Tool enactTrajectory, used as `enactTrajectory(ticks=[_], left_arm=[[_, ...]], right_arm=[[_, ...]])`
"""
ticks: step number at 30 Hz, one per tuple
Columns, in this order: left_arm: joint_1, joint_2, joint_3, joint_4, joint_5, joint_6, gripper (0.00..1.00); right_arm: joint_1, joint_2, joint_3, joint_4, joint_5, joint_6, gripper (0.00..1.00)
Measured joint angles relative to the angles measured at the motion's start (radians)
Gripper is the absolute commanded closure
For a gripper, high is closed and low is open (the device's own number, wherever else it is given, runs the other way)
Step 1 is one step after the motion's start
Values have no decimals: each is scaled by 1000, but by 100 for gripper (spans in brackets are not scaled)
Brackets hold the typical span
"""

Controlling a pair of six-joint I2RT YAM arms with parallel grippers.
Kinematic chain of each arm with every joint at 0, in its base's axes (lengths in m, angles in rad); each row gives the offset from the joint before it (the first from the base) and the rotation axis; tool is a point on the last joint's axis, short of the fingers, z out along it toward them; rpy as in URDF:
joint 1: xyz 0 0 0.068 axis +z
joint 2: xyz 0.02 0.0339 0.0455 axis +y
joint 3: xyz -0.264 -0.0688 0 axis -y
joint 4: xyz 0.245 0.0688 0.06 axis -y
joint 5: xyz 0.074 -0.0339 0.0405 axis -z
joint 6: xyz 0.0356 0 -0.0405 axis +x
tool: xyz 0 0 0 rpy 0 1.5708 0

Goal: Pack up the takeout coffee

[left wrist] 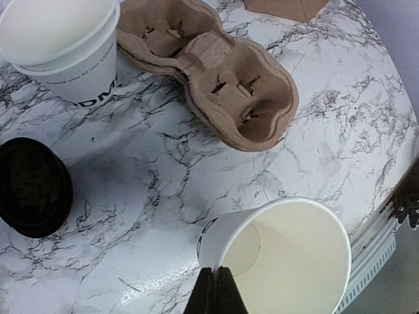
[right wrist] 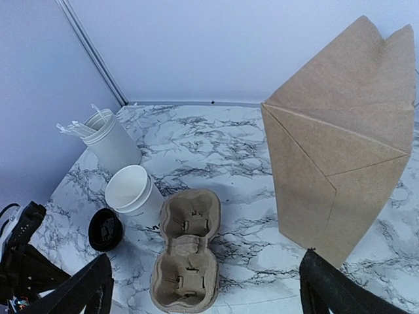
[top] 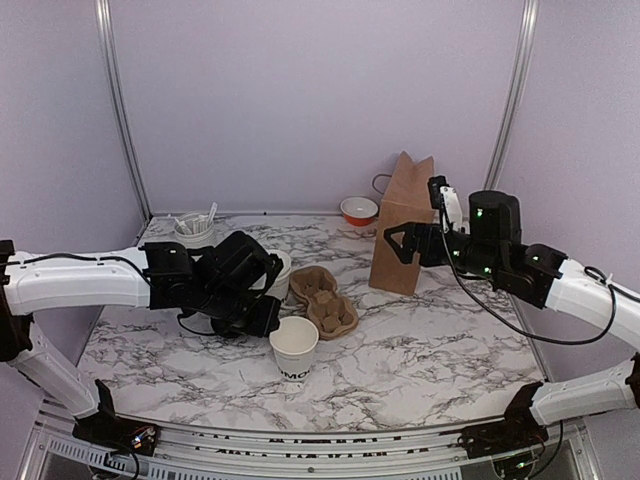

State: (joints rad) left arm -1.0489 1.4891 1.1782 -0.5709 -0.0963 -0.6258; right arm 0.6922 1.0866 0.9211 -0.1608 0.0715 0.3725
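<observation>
**Left fingers shut at the rim of an uncovered cup**

The left gripper (left wrist: 215, 289) has its fingers pressed together right at the near rim of the takeout coffee cup (left wrist: 281, 261). The paper wall is nipped between them. The cup is held up over the front of the marble table (left wrist: 327, 111), near the pulp carrier (left wrist: 216, 85). It looks empty and wears no cover. The black lid (left wrist: 29, 186) lies loose on the table, apart from it. I take this cup for the task's own because it is the one at the fingers.

As I judge it, the cup is light and thin-walled, easy to dent or tip. The rolled rim is its stiffest part, so a soft hold there or round the upper body suits it.

The right gripper (top: 393, 243) hangs spread wide and empty, just beside the paper bag (right wrist: 340, 144).

Count:
- two printed white cups; the second printed cup (left wrist: 59, 46) shows a doubled rim and is perhaps nested
- one lid
- one two-pocket carrier
- one bag
- one utensil holder (right wrist: 111, 140)
- one bowl (top: 358, 210)
</observation>
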Motion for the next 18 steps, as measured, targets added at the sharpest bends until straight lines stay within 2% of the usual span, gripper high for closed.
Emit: enactTrajectory(ticks=[7,15,18], left_arm=[[-70,4,-84,153,8,-34,100],[-118,31,-90,262,-25,-62,100],[-134,45,-90,279,-40,-66,96]], right_arm=[[6,25,0,-32,-35,-3,4],[6,69,13,-42,-48,-5,4],[6,76,13,-42,-47,-4,4]])
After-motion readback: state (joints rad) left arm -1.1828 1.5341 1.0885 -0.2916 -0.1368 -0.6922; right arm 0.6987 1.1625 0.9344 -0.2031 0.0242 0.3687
